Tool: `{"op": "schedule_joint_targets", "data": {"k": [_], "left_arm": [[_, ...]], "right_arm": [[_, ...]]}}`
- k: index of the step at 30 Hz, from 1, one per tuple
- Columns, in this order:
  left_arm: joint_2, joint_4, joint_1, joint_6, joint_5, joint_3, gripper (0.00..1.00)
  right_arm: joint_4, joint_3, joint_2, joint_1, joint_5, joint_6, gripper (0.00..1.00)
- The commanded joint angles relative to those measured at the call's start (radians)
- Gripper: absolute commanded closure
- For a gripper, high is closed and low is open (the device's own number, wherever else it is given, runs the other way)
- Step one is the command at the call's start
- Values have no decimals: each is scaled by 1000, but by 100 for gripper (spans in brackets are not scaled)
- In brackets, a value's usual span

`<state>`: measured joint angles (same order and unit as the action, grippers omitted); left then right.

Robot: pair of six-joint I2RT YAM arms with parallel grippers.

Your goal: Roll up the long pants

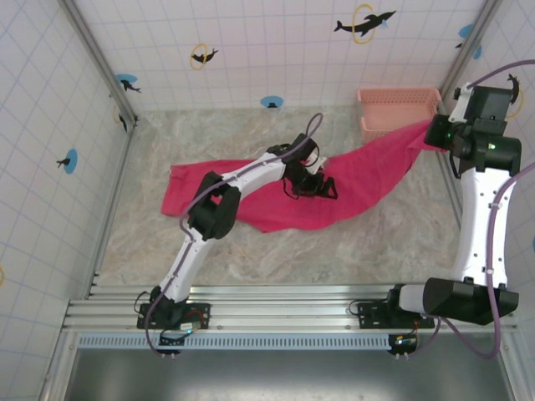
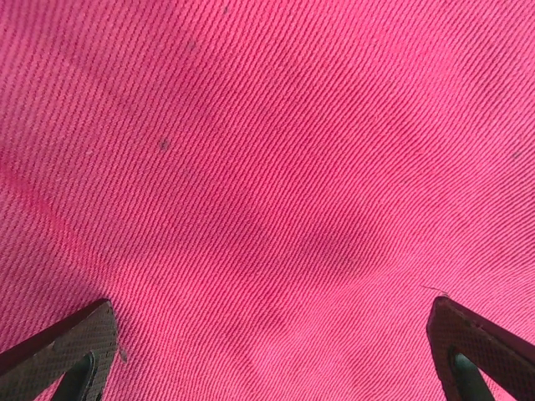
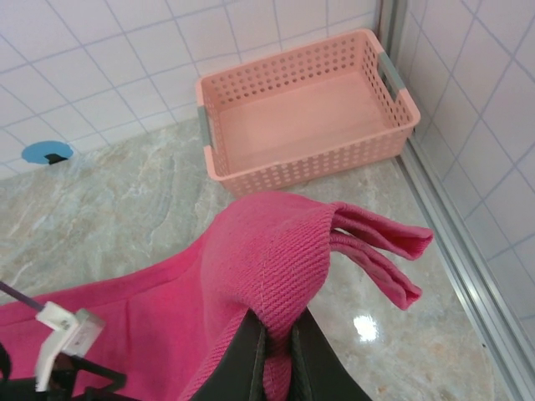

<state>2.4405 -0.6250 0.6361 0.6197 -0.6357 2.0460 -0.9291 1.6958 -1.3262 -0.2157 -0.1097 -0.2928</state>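
Two claws attend one garment. The long pants [image 1: 267, 213] lie as a single band across the marbled surface [image 1: 251, 259]. Their long axis runs from the surface's left-centre to its far-right corner, where one end rises off the surface just beside the pink basket [image 1: 399, 92].

Right claw [image 1: 432, 134]: pressed together on a fold of that raised end. Its wrist view shows the cloth [image 3: 267, 259] pinched between both fingers [image 3: 247, 359], with loose hems pointing toward the basket wall [image 3: 309, 171].

Left claw [image 1: 311, 182]: over the band's middle, facing down. Its wrist view shows the fingers [image 2: 75, 342] spread wide with the cloth [image 2: 267, 167] directly beneath; whether they touch it cannot be told.

Judgement: the roll must travel along the long axis, and the free left end lies nearer the left claw.

No brand, label or legible writing appears. The wall tiles carry only dolphin-and-ring marks [image 1: 364, 23] and blue ovals with dark animals.
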Motion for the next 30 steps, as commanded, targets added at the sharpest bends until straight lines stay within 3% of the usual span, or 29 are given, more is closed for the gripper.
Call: {"op": "schedule_joint_targets", "data": {"k": [1, 6, 12, 19, 25, 30], "left_arm": [[45, 46, 25, 101, -29, 30, 3], [-124, 105, -58, 117, -41, -72, 2], [-433, 103, -317, 66, -31, -245, 2], [-718, -89, -610, -150, 260, -429, 3], [-799, -93, -777, -209, 380, -651, 2], [-769, -9, -876, -159, 274, -779, 2]], "right_arm": [[21, 107, -25, -1, -56, 3, 100], [7, 182, -49, 97, -67, -3, 100], [52, 193, -56, 309, 0, -49, 100], [189, 178, -126, 572, 52, -102, 100], [246, 257, -277, 748, 63, -114, 100], [270, 382, -439, 851, 38, -128, 100]]}}
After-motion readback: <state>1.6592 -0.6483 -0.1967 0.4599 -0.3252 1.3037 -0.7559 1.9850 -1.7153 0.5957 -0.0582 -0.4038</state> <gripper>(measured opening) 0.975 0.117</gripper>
